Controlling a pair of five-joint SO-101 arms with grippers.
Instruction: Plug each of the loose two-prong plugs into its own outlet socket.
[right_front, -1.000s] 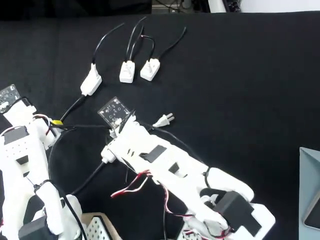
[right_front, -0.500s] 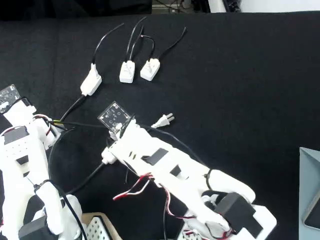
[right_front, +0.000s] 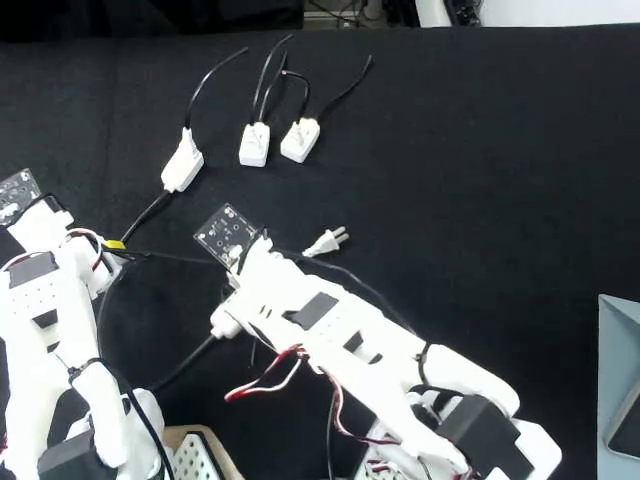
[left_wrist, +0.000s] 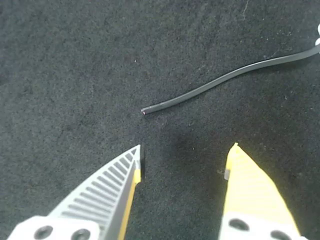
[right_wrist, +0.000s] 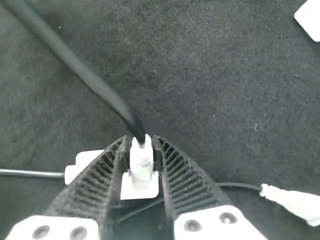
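Right gripper (right_wrist: 140, 142) pinched on a white plug (right_wrist: 140, 186) at its cable end, low over matte black cloth (right_wrist: 225, 75), well apart from the white outlet sockets (right_front: 254, 143); smooth hard plastic between ribbed pads (right_wrist: 97, 185) may pivot, and the stiff rubbery black cable (right_wrist: 75, 65) could tug it off line; prongs hidden. Left gripper (left_wrist: 186, 150) spread over a bare cable end (left_wrist: 145, 111); a loose two-prong plug (right_front: 328, 240) lies just beside the right arm (right_front: 330, 320), liable to snag
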